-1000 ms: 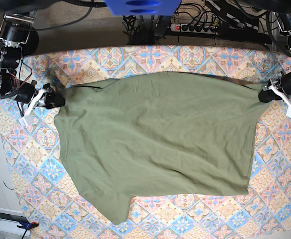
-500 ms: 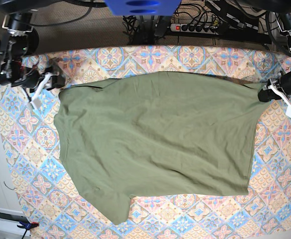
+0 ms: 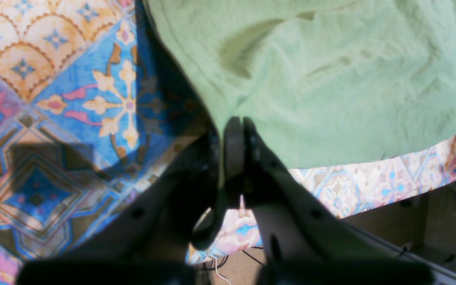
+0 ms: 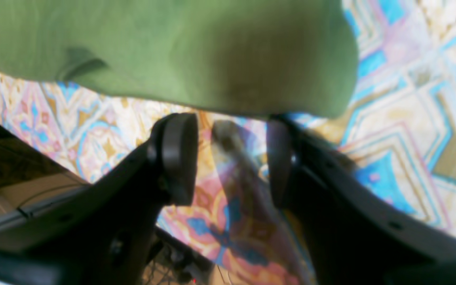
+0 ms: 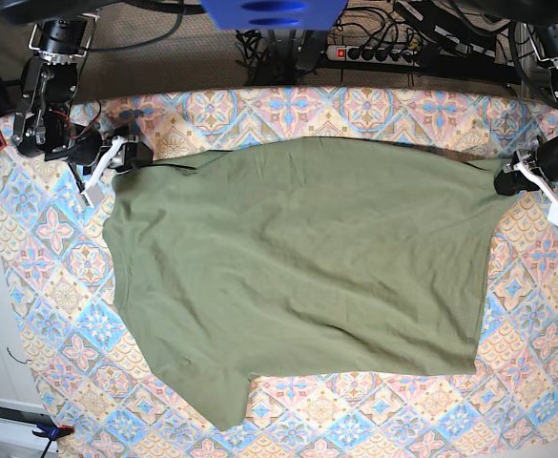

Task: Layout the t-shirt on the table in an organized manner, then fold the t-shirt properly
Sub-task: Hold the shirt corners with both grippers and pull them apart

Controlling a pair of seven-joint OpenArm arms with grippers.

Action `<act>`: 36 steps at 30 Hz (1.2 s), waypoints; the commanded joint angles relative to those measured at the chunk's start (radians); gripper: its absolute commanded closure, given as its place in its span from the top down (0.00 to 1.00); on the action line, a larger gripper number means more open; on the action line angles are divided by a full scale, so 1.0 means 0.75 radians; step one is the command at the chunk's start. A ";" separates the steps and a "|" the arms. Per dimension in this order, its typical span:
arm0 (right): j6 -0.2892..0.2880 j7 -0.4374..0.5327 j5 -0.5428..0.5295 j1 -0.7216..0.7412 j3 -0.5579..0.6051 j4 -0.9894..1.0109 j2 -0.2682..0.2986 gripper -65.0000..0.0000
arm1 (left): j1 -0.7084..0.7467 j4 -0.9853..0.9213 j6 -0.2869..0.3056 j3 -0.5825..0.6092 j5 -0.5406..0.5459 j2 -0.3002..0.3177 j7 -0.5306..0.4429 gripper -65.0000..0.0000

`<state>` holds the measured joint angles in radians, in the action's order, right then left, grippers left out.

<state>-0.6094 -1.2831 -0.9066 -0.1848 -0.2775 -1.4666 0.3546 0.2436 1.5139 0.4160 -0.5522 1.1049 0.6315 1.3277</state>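
The olive-green t-shirt (image 5: 298, 277) lies spread nearly flat on the patterned table (image 5: 374, 110). One sleeve sticks out at the near left. My left gripper (image 5: 501, 181) is at the shirt's far right corner. In the left wrist view it (image 3: 234, 130) is shut on the edge of the shirt (image 3: 331, 79). My right gripper (image 5: 131, 157) is at the shirt's far left corner. In the right wrist view it (image 4: 228, 158) is open, with the edge of the shirt (image 4: 172, 47) just beyond its fingertips and only tablecloth (image 4: 410, 118) between them.
A power strip with cables (image 5: 374, 52) lies on the floor behind the table. The table's far edge (image 3: 370, 198) runs close to my left gripper. A white box (image 5: 16, 420) sits off the near left corner.
My right arm, on the base view's left, has moved toward the table's far edge and slightly inward along the shirt's corner. The left arm and the shirt have hardly moved.
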 commanded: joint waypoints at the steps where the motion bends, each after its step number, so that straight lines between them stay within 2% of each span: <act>1: -0.005 0.008 -0.007 0.008 -0.007 0.009 0.021 0.42 | -0.015 0.018 0.003 -0.014 0.025 0.035 -0.018 0.00; 8: -0.005 0.008 -0.007 0.074 -0.007 0.097 -0.085 0.42 | -0.015 0.018 0.003 -0.014 0.025 0.035 -0.018 0.00; 12: -0.005 0.006 -0.007 0.090 -0.007 0.099 -0.114 0.42 | -0.015 0.018 0.003 -0.014 0.025 0.035 -0.018 0.00; 15: -0.007 -0.001 -0.007 0.092 -0.005 0.099 -0.114 0.36 | -0.015 0.018 0.003 -0.014 0.025 0.035 -0.018 0.00; 19: -0.009 -0.003 -0.012 0.084 -0.009 0.083 -0.108 0.12 | -0.015 0.018 0.003 -0.014 0.027 0.035 -0.018 0.00; 21: -0.013 -0.011 -0.014 0.082 -0.014 0.074 -0.108 0.06 | -0.015 0.018 0.003 -0.014 0.027 0.035 -0.018 0.00; 24: -0.013 -0.068 -0.018 0.063 -0.057 -0.020 -0.104 0.06 | -0.015 0.018 0.003 -0.014 0.027 0.035 -0.018 0.00; 27: -0.013 -0.103 -0.083 -0.012 -0.167 -0.132 -0.104 0.06 | -0.015 0.018 0.003 -0.014 0.027 0.035 -0.018 0.00; 31: -0.013 -0.123 -0.177 -0.094 -0.257 -0.212 -0.052 0.06 | -0.015 0.018 0.003 -0.014 0.027 0.035 -0.018 0.00; 36: -0.013 -0.127 -0.204 -0.221 -0.349 -0.302 -0.020 0.06 | 0.002 0.018 0.003 -0.014 0.027 0.037 -0.008 0.00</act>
<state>-0.6163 -1.3846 -1.0458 -0.3485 -0.5320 -1.6779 0.3218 0.2481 1.5139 0.4160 -0.5522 1.1088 0.6319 1.3293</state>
